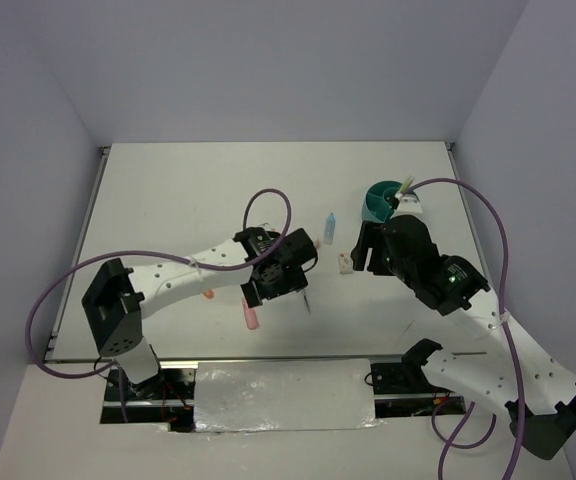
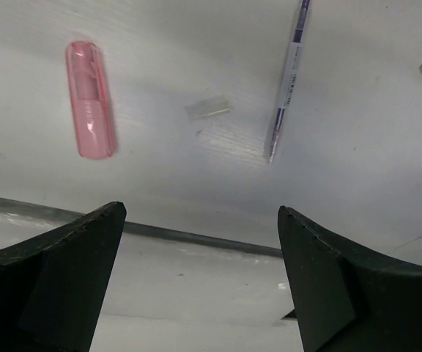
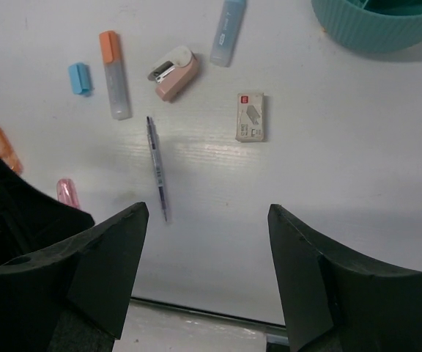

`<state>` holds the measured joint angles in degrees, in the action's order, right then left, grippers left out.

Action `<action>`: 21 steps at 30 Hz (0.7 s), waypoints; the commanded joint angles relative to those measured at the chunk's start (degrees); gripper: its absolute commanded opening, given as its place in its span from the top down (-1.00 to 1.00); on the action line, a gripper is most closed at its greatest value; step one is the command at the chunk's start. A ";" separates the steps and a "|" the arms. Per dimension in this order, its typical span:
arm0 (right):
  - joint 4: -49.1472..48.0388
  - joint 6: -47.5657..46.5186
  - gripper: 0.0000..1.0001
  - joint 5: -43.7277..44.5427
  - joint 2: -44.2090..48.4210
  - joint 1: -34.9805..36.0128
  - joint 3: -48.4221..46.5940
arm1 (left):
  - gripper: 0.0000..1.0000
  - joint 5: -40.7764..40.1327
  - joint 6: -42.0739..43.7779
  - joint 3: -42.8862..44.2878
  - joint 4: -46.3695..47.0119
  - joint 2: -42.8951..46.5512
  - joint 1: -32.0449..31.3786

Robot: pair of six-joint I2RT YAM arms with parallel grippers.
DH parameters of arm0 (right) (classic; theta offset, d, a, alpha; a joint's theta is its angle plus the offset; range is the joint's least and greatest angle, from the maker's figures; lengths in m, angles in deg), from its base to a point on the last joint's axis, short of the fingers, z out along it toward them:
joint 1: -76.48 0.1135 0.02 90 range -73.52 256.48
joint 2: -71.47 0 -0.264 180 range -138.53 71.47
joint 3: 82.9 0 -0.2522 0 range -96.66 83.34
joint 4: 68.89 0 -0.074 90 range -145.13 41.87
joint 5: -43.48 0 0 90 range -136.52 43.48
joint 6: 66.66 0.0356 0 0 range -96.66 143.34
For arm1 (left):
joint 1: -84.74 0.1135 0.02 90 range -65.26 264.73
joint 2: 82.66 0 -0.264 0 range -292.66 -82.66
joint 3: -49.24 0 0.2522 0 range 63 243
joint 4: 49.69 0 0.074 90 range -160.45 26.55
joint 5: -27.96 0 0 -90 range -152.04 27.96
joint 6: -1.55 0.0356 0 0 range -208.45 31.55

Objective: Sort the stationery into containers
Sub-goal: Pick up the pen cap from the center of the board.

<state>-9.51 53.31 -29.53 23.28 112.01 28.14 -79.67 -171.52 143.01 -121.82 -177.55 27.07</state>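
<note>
My left pincer (image 2: pixel 200 211) hangs wide and empty near the pen (image 2: pixel 288 81), which lies so thin and flat that closing could roll it away rather than grip it.

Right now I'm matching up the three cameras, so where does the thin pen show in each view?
Top external: thin pen sits just below mid-picture, a short dark sliver.
Left wrist: upper right, slanting down from the top edge.
Right wrist: left of centre, nearly upright.
Shared landmark: the pink highlighter, left of the pen in every view.
</note>
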 commanded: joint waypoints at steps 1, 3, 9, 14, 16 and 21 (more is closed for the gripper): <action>-1.33 -0.27 -0.48 -3.01 -0.33 -0.37 -1.67 | -0.95 -0.56 -13.60 4.19 -4.21 -3.45 -0.42; -1.42 -0.53 -0.49 -4.24 -0.07 -0.46 -1.40 | -0.91 -0.39 -15.53 2.97 -1.51 -4.51 -0.69; -2.29 -0.88 -0.49 -8.28 1.77 -0.55 0.00 | -0.80 1.54 -22.38 -3.70 4.66 -4.34 -0.60; -2.91 -0.88 -0.48 -11.10 2.83 -0.55 0.71 | -0.83 0.23 -32.47 -5.56 8.18 -4.60 -0.51; -3.00 -0.53 -0.48 -12.33 3.53 -0.46 0.88 | -0.81 0.31 -36.27 -7.05 10.10 -4.51 -0.51; -2.39 -0.36 -0.48 -16.46 7.05 -0.46 2.46 | -0.77 -0.21 -45.68 -11.01 13.81 -4.16 -0.60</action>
<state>-10.49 53.10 -42.40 27.96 111.79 29.80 -78.45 -200.19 132.74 -110.08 -181.97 26.50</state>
